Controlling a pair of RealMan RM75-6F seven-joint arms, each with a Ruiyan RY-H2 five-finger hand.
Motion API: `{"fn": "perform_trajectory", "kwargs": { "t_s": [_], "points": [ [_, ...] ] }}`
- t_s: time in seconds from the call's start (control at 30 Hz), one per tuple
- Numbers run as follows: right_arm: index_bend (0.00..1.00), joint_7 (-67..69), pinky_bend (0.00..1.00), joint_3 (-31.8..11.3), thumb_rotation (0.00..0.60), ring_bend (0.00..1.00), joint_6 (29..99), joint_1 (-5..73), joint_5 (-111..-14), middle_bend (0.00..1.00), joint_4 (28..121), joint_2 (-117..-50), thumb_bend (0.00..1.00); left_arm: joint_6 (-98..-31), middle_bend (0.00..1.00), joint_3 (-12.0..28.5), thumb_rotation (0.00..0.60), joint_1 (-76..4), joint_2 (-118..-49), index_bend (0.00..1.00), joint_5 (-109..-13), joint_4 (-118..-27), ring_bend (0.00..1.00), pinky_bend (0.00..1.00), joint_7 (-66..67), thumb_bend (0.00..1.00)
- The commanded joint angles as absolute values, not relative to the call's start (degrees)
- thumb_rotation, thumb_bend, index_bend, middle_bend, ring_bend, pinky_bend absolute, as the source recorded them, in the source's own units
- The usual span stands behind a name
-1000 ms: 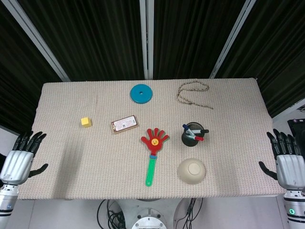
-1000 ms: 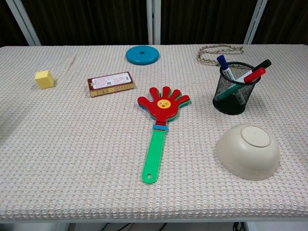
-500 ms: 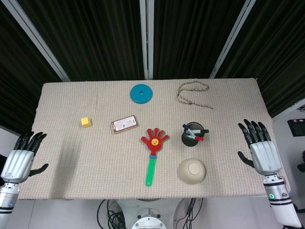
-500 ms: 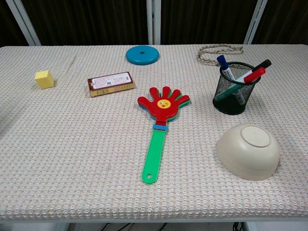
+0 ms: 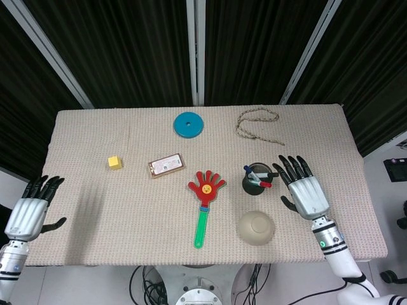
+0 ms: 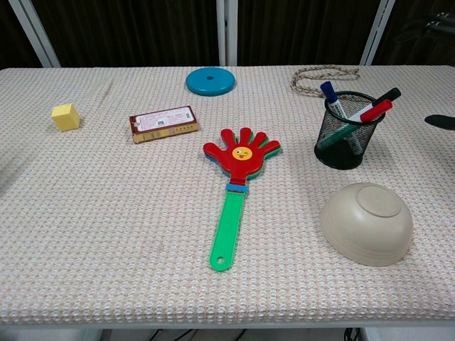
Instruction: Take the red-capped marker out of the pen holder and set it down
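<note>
A black mesh pen holder (image 5: 257,182) (image 6: 344,132) stands right of the table's centre with several markers in it. The red-capped marker (image 5: 266,184) (image 6: 376,111) leans toward the right rim, next to a blue-capped and a black-capped one. My right hand (image 5: 304,190) hovers just right of the holder, fingers spread, holding nothing. In the chest view only a dark tip of my right hand (image 6: 440,121) shows at the right edge. My left hand (image 5: 28,213) hangs off the table's left front corner, fingers apart and empty.
An upturned beige bowl (image 5: 256,227) (image 6: 366,222) sits just in front of the holder. A red-and-green hand clapper (image 5: 205,197) lies at centre. Further off are a card box (image 5: 166,165), a yellow cube (image 5: 114,162), a blue disc (image 5: 189,124) and a rope (image 5: 257,124).
My right hand has moved left from the table's right edge to just beside the pen holder, still empty. The left hand has hardly moved. No object has shifted.
</note>
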State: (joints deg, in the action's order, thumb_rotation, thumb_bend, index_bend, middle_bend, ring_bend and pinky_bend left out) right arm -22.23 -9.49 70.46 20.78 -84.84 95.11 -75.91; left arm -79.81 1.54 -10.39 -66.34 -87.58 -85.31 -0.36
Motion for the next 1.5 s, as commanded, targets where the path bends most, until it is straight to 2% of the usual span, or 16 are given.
{"fn": "perform_trajectory", "kwargs": {
  "t_s": [0.03, 0.23, 0.8, 1.5],
  "points": [
    [0.13, -23.68, 0.00, -9.91, 0.600, 0.00, 69.31, 22.07, -82.90, 0.00, 93.31, -78.39, 0.18, -79.71, 0.07, 1.47, 0.600, -10.37, -66.36, 0.10, -87.42, -85.17, 0.02, 0.05, -0.59, 0.16],
    [0.21, -25.73, 0.00, -10.23, 0.600, 0.00, 69.83, 23.48, -82.15, 0.00, 90.46, -81.85, 0.18, -79.52, 0.07, 1.34, 0.600, -10.32, -66.46, 0.11, -87.13, -84.65, 0.02, 0.05, -1.10, 0.16],
    [0.41, -24.81, 0.00, -10.28, 0.600, 0.00, 70.38, 25.72, -81.15, 0.00, 86.80, -85.50, 0.21, -79.45, 0.07, 1.52, 0.600, -10.20, -66.79, 0.11, -86.17, -84.01, 0.02, 0.05, -1.33, 0.16],
    [0.53, -23.90, 0.00, -9.39, 0.600, 0.00, 71.26, 26.47, -80.82, 0.00, 85.33, -86.38, 0.27, -79.57, 0.07, 1.43, 0.600, -10.09, -66.26, 0.11, -86.11, -84.71, 0.02, 0.05, -1.09, 0.16]
  ]
}}
